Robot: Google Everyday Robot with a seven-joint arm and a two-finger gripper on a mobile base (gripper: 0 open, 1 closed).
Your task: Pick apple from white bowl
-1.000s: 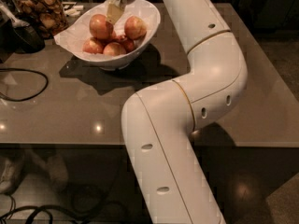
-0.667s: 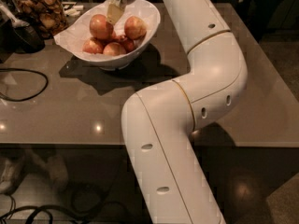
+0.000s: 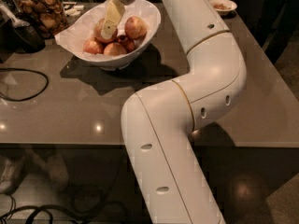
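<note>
The white bowl [image 3: 88, 55] stands on the grey table at the back left, lined with white paper and holding several apples. The apple [image 3: 98, 30], large and yellow-orange, lies at the bowl's middle. A second big apple [image 3: 135, 26] lies to its right, and smaller redder ones lie in front. My gripper [image 3: 111, 22] reaches down from the top of the view into the bowl. Its cream tip lies over the right side of the apple and hides part of it. My white arm bends across the right half of the view.
A glass jar of brown snacks [image 3: 43, 12] and a dark object [image 3: 23, 36] stand left of the bowl. A black cable [image 3: 28, 85] loops on the table's left side. A small white dish [image 3: 223, 4] sits at the back right. The table's front edge [image 3: 60, 145] crosses the view.
My gripper has opened fully, over the large apple. The bowl has not moved.
</note>
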